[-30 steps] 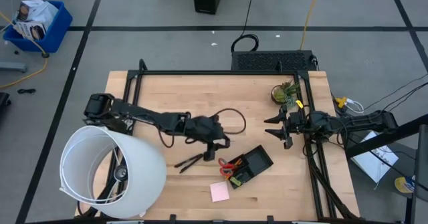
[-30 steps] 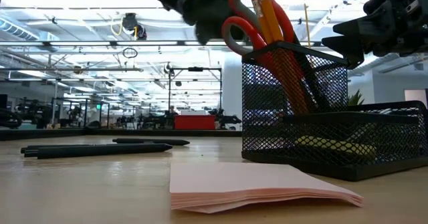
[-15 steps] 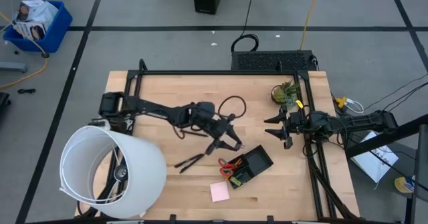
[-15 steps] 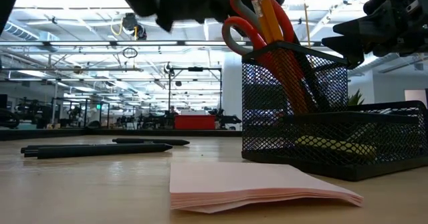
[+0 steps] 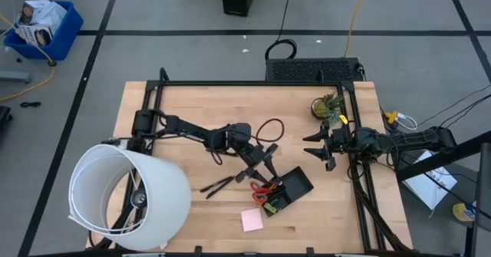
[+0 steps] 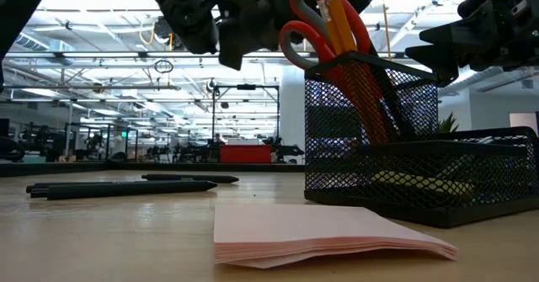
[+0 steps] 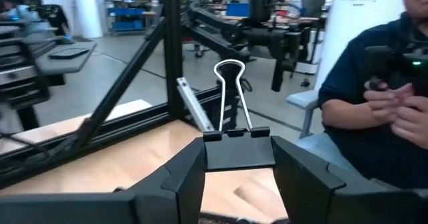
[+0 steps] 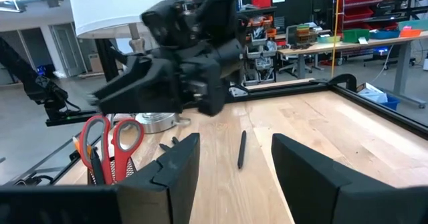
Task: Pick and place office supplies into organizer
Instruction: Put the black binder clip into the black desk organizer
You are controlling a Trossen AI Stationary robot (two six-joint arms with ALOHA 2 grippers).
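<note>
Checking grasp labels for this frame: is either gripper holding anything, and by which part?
The left gripper holds a black binder clip by its black body, wire handles pointing away from the fingers. The right gripper is open and empty, beside the plant.

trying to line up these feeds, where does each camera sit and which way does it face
High: above the table, looking straight down; both arms, left gripper over the organizer.
Low: at table height, facing the room; pad nearest, arms entering from above.
Left wrist: on the left arm, looking past its fingers, shut on a clip; a person beyond.
Right wrist: on the waiting right arm, facing the left arm; open fingers below.
Shared: high, low and right wrist show the scissors.
</note>
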